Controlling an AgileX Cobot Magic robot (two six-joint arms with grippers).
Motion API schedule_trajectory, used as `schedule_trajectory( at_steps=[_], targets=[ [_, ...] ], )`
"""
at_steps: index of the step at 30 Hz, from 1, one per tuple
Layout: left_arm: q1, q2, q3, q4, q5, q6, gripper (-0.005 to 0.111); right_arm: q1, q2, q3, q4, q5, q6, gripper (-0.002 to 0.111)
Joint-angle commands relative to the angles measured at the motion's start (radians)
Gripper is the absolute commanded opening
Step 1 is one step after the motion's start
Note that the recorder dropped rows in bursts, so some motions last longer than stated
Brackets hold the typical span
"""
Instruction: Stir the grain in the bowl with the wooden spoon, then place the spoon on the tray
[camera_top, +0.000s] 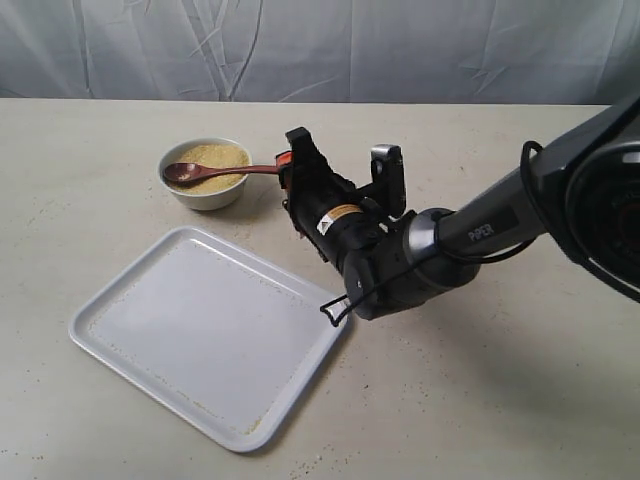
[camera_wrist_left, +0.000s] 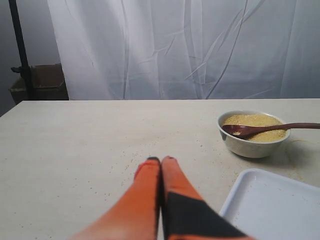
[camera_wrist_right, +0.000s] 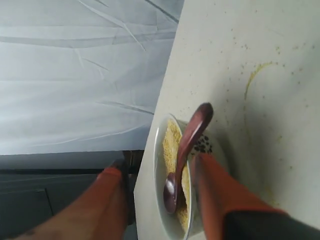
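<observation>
We see the wooden spoon (camera_top: 215, 171) (camera_wrist_left: 265, 129) (camera_wrist_right: 187, 145) lying across the bowl (camera_top: 205, 193) (camera_wrist_left: 250, 146) (camera_wrist_right: 159, 150). Its oval end rests on the grain (camera_top: 220, 155) (camera_wrist_left: 250, 120) (camera_wrist_right: 172, 145), and its handle pokes over the rim towards the right claw (camera_top: 285, 170) (camera_wrist_right: 156, 165). That claw stands apart. In its wrist view the handle lies in the gap between the two orange fingers (camera_wrist_right: 215, 195), and we see neither finger pressing on it. The bowl sits just ahead of the claw's tips. The tray (camera_top: 200, 330) (camera_wrist_left: 270, 205) lies flat on the worktop (camera_top: 480, 400) (camera_wrist_left: 75, 140) (camera_wrist_right: 260, 60), beside that claw's arm. The left claw (camera_wrist_left: 160, 162) has its tips together, holding nothing, well apart from the bowl, with the tray near it. Loose specks of grain dot the worktop.
</observation>
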Motion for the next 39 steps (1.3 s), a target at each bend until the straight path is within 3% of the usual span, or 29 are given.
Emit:
schedule_trajectory(
  at_steps=[1, 7, 24, 27, 34, 39],
  targets=[
    [-0.006, -0.005, 0.002, 0.0, -0.006, 0.0, 0.0, 0.007, 0.038, -0.098, 0.006, 0.084, -0.007, 0.042],
    [-0.006, -0.005, 0.002, 0.0, -0.006, 0.0, 0.0, 0.007, 0.108, -0.196, 0.062, 0.156, -0.007, 0.042],
    [-0.006, -0.005, 0.002, 0.0, -0.006, 0.0, 0.0, -0.02, 0.196, -0.312, 0.152, 0.123, -0.061, 0.042],
    [-0.006, -0.005, 0.002, 0.0, -0.006, 0.0, 0.0, -0.02, 0.206, -0.316, 0.163, 0.126, -0.073, 0.034],
    [-0.006, -0.005, 0.002, 0.0, -0.006, 0.0, 0.0, -0.02, 0.21, -0.316, 0.17, 0.108, -0.075, 0.001],
    [-0.006, -0.005, 0.002, 0.0, -0.003, 0.0, 0.0, -0.02, 0.21, -0.316, 0.177, 0.06, -0.075, -0.001]
  ],
)
